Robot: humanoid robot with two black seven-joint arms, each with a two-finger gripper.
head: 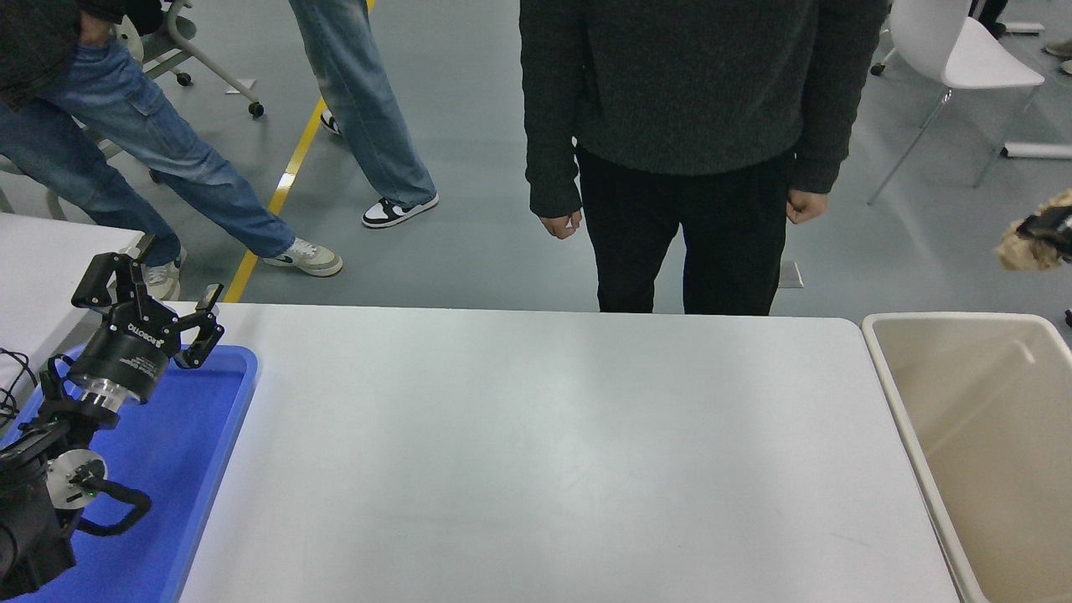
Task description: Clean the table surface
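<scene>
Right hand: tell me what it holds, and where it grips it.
The right hand, at the right edge, above the bin, is shut on a crumpled paper wad, gripped at its upper part. The left hand holds nothing.

Single high head view, facing forward and down over the table surface from the robot's side
</scene>
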